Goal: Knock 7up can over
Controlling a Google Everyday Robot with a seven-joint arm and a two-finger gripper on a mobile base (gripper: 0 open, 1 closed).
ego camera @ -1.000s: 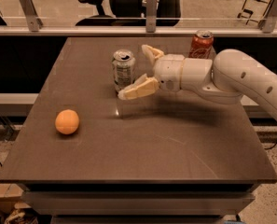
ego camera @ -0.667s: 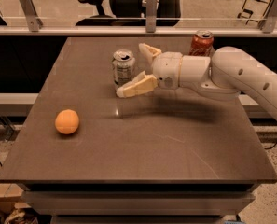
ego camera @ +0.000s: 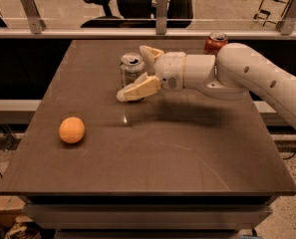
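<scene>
The 7up can point(ego camera: 131, 68), silver-grey with a pale label and a pull-tab top, stands upright on the brown table point(ego camera: 152, 148) near its far middle. My gripper point(ego camera: 132, 73) reaches in from the right and is open, with its two cream fingers on either side of the can. The near finger point(ego camera: 137, 88) lies in front of the can's lower part and the far finger point(ego camera: 150, 55) sits behind its right side. I cannot tell whether the fingers touch the can.
A red Coca-Cola can point(ego camera: 216, 43) stands at the far right of the table, partly hidden behind my white arm point(ego camera: 247, 76). An orange point(ego camera: 72, 130) lies on the left of the table. A railing and office chairs are beyond the far edge.
My gripper has moved left toward the 7up can, so its open fingers now straddle the can. The can still stands upright in the same place.
</scene>
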